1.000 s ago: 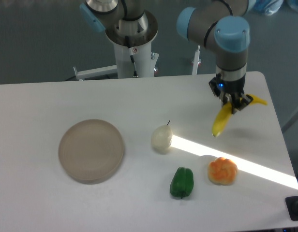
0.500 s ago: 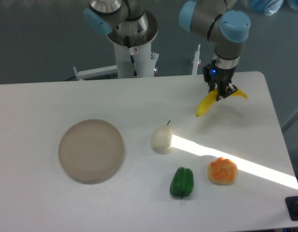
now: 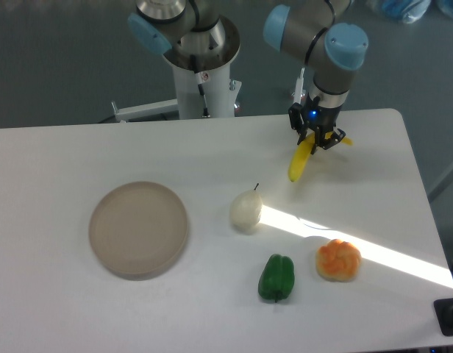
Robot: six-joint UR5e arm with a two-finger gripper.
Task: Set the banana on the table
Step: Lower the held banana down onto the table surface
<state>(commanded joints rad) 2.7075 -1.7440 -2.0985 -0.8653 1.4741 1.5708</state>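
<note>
The yellow banana (image 3: 301, 162) hangs tilted in my gripper (image 3: 318, 142), which is shut on its upper part, near the back right of the white table (image 3: 65, 154). Its lower tip points down and left, close to the tabletop; whether it touches I cannot tell. The stem end pokes out to the right of the fingers.
A round beige-grey plate (image 3: 139, 229) lies at the left. A pale pear (image 3: 245, 210) sits mid-table, a green pepper (image 3: 276, 277) and an orange-brown bread roll nearer the front. The arm's white base post (image 3: 202, 81) stands behind the table's back edge.
My gripper has carried the banana left and toward the back of the table, from above the right side to near the back edge.
</note>
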